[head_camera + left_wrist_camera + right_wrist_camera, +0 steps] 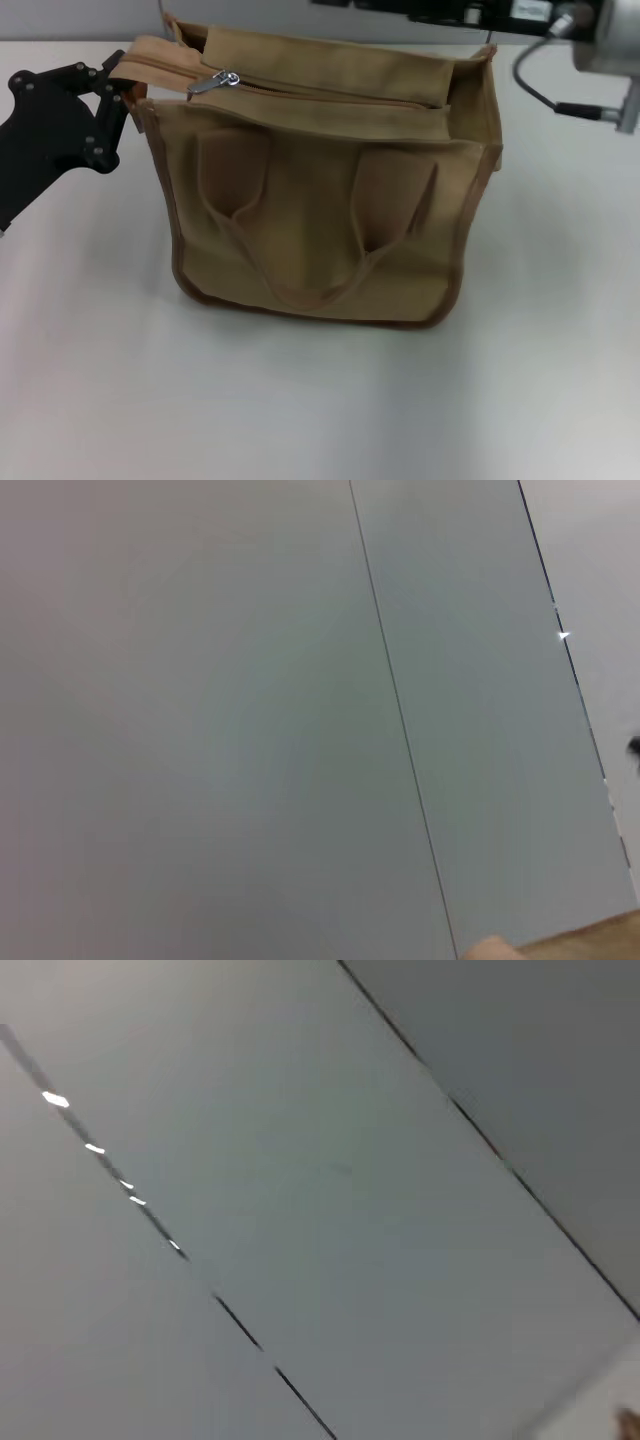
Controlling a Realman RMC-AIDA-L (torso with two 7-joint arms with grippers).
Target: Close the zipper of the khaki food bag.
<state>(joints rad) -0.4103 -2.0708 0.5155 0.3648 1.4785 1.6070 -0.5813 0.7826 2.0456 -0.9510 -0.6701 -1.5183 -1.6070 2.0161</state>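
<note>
A white table [300,410] fills the near part of the room, and its front is bare and smooth. A little farther back, in the middle of the table, stands the khaki food bag [320,200]. It stands upright. It is a boxy tan bag with a darker brown edge running round its front. One soft looped handle hangs down the front face and dips in a low curve near the bottom. Behind each side of the handle a pocket [232,170] shows as a darker patch.

On top of the bag lies a flat cloth panel, and the zipper [330,92] runs along it from the left end to the right end. The small silver pull tab [214,80] sits near the left end of the track. To the right of the tab the two sides of the track look parted, with a dark line between them.

At the bag's top left corner is the left gripper [128,82]. It is black, and its arm comes in from the left edge. Its fingertips are pinched tight on the tan cloth end at that corner of the bag.

Farther back, at the top right corner, part of the right arm [600,45] shows, grey with a black cable. Its gripper is partly out of sight.

Both wrist views show grey wall panels [250,720] with thin dark seams.
</note>
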